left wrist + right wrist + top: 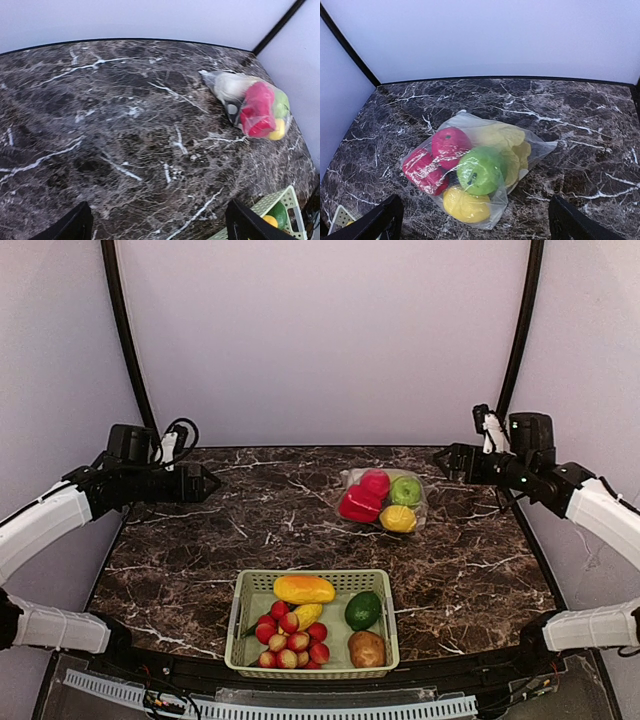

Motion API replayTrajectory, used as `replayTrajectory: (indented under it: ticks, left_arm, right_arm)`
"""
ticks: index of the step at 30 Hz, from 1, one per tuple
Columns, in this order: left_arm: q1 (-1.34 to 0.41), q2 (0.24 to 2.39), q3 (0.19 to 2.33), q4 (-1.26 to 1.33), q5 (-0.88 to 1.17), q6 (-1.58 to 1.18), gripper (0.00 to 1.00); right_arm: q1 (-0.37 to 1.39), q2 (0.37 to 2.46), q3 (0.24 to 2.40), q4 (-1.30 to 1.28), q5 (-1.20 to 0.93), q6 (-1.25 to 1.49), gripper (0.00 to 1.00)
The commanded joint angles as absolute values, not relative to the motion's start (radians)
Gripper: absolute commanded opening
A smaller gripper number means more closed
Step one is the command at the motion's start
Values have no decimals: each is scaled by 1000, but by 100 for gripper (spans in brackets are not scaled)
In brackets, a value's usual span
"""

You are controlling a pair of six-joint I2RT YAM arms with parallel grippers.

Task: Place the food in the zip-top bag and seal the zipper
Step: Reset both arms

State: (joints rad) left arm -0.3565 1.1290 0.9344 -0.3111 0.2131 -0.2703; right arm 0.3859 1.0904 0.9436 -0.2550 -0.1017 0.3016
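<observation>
Zip-top bag (536, 149) with food (480, 171) inside lies on table (190, 540); left hand (208, 483) fingers apart, empty; right hand (442, 458) fingers apart, empty.

— What sort of place is this, then?

— A robot test cell in a lab, I'd say, not anybody's home. The bench (180, 540) is a dark marble-look slab, closed in by plain pale walls (320, 340) on the left, right and far sides, with black posts (122, 340) in the far corners.

— The food doesn't make it a kitchen?

— It's glossy toy fruit (480, 172) in a clear bag (540, 147), far right, and plastic vegetables (303, 589) in a pale green basket (310, 672) at the near edge. The left arm (50, 515) and right arm (600, 505), white and black, reach in from the sides. Loose cable (185, 428) loops off the left one, and a slotted cable duct (330, 707) runs along the near edge.
</observation>
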Motion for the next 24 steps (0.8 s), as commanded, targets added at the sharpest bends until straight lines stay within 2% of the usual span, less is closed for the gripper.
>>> replayTrajectory:
  ticks: [1,6,13,24]
  left_arm:
    - [-226,1024,852,-331,177,-278,95]
    - [-67,944,775,-300,141,-273,99]
    - [-55,789,688,-197,77,-224,99]
    - [-57,705,644,-220,12,-178,99]
  right_arm:
    - [283,1018,893,-283,-157,328,99]
    - [142,941,837,-305,-198,324,99]
    - [77,824,743,-294,-173,318,99]
    - [78,492,439,-24,-178,205,99]
